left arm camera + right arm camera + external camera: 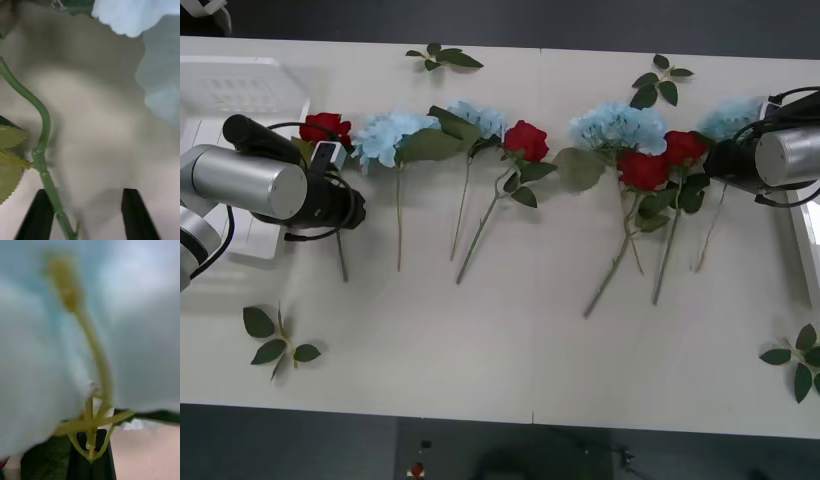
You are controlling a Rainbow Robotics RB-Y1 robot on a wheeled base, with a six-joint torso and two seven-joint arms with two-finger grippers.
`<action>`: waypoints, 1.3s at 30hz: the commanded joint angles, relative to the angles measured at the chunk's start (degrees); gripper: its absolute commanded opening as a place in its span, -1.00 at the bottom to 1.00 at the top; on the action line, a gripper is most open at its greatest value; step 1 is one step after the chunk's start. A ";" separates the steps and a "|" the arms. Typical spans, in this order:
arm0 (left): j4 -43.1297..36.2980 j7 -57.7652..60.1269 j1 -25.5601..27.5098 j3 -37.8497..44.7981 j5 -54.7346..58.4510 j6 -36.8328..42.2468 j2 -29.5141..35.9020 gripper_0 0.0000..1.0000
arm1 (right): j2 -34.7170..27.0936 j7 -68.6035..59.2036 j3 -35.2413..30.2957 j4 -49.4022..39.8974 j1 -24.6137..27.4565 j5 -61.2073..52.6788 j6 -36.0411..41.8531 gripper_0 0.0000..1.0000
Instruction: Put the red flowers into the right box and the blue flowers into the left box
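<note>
Table (510, 370) w/ flowers in a row; left box (240, 85) far left. Left gripper (88, 213) wide, rose stem (43, 123) by one finger: pick step, next centre & close. Right gripper (92, 457) pinched on blue flower (728, 115).

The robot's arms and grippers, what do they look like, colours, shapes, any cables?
Each arm ends in a silver-grey metal cylinder followed by a black cylindrical wrist section, with thin black cables looping around it. The left gripper has two flat black fingers that taper to narrow tips. The right gripper shows the same plain black fingers. A small white block sits by the left arm's black wrist. No markings are readable.
</note>
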 commanded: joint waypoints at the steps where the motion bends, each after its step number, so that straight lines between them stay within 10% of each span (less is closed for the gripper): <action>1: -0.32 2.37 0.88 0.51 0.56 -2.85 0.13 -1.00 | -0.60 -0.64 0.01 -0.48 -1.46 -0.74 -0.59 -1.00; 12: -3.58 1.22 1.06 8.07 0.56 -7.33 0.65 -1.00 | -5.61 1.03 -6.06 -6.55 -0.41 -3.29 4.06 -1.00; 25: -30.29 -14.60 17.49 29.60 6.01 -10.58 4.70 -1.00 | -13.60 14.39 -29.00 -28.70 16.90 -6.28 10.39 -1.00; 35: -32.93 -14.86 13.63 27.75 18.49 -2.85 2.68 -1.00 | -15.63 27.75 -36.38 -38.36 26.84 -12.61 10.22 -1.00; 37: -32.49 -15.04 12.04 27.75 22.71 1.11 2.59 -1.00 | -15.71 27.84 -36.38 -38.01 26.84 -13.84 10.13 0.07; 38: -32.32 -15.13 11.43 27.67 25.17 2.51 2.68 -1.00 | -15.71 27.92 -36.38 -37.84 26.84 -14.01 9.86 0.91; 39: -32.14 -15.65 10.73 27.58 29.65 4.27 2.50 -1.00 | -15.71 28.10 -36.38 -37.66 26.84 -13.93 9.16 1.00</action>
